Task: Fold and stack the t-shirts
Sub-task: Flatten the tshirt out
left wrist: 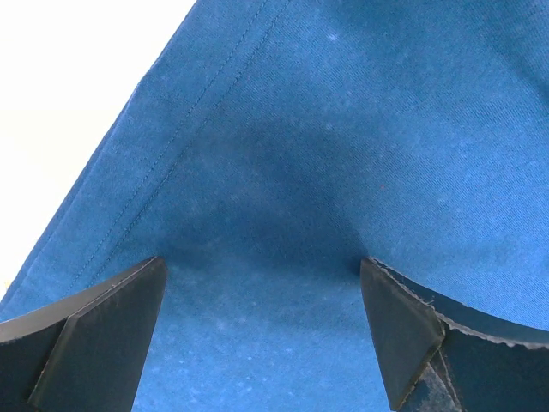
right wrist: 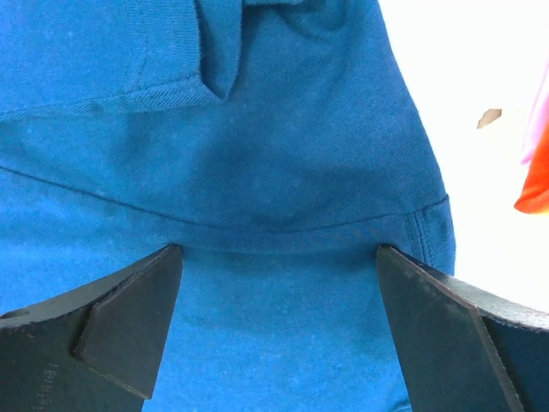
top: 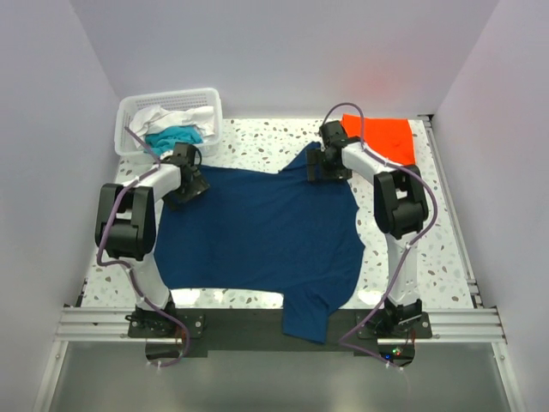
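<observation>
From high at the near side we look down on the whole speckled white table [top: 257, 142]. Our two wrist views face down, very near the dark navy cloth t-shirt [top: 257, 232], which all three views share.
</observation>
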